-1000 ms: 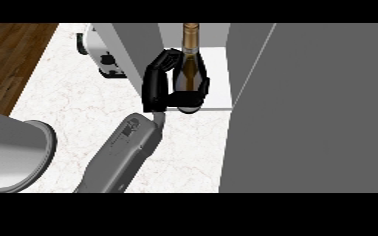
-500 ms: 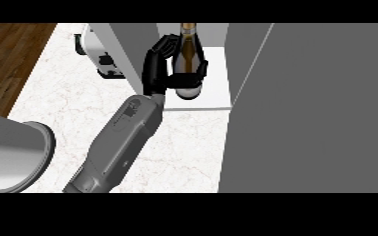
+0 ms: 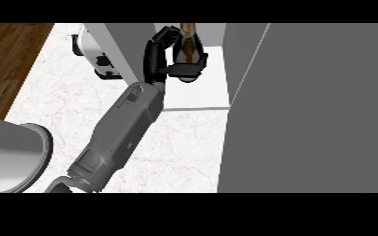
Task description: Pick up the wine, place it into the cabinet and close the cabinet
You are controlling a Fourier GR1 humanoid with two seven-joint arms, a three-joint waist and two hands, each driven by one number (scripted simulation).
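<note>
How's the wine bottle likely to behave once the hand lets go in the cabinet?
The wine bottle looks tall and narrow, so probably apt to tip if released tilted. Its round body would likely roll if it fell. The left hand curls round its lower part, which probably helps steady it.

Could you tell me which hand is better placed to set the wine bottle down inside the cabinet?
The left hand: it is curled round the wine bottle at the cabinet opening. No right hand shows.

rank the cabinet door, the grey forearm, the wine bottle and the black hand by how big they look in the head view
1. cabinet door, by far the largest, though it is nearest the camera
2. grey forearm
3. and 4. hand and wine bottle: they look alike, and the fingers hide part of the bottle, so I won't rank them
</note>
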